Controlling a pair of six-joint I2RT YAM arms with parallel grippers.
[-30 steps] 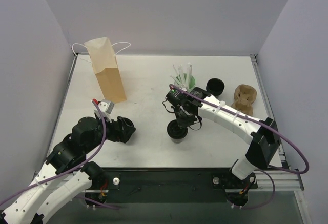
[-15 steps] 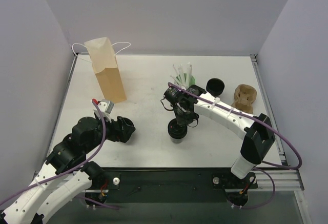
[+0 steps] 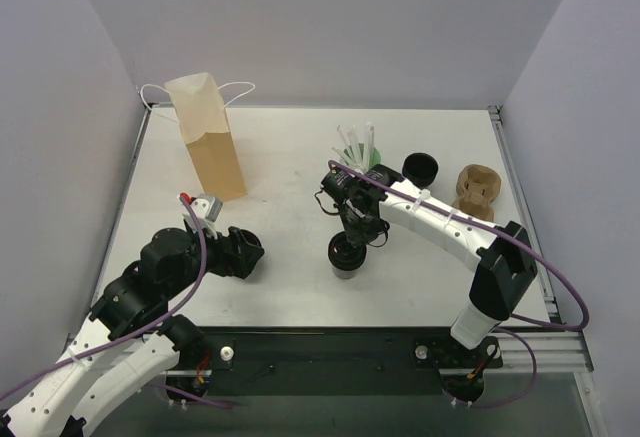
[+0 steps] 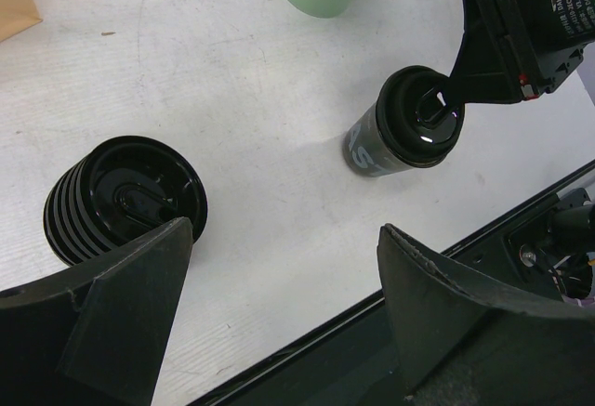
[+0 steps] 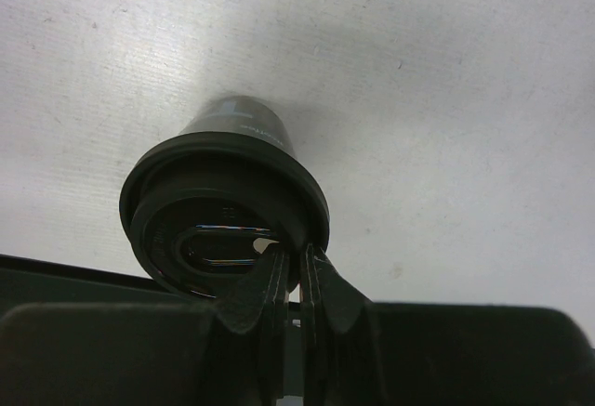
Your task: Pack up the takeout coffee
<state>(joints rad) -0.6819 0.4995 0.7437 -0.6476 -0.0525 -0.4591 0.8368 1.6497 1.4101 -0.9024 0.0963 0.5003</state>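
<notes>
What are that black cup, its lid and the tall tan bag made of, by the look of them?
Cup: likely paper, matte dark wall with printed letters.
Lid: probably plastic, glossy black with moulded rings and sharp glints.
Bag: seemingly kraft paper, dull tan with creased folds.

This is a robotics lab test cell. A plain white table (image 3: 290,157) is boxed in on three sides by bare pale walls (image 3: 330,27). A left arm (image 3: 120,337) and a right arm (image 3: 450,232) are bolted to a black rail (image 3: 330,352) at its near edge, trailing purple cables (image 3: 565,292). The few café goods (paper bag (image 3: 207,142), takeout coffee (image 3: 343,259), cardboard cup carrier (image 3: 475,192)) stand spaced out like props.
</notes>
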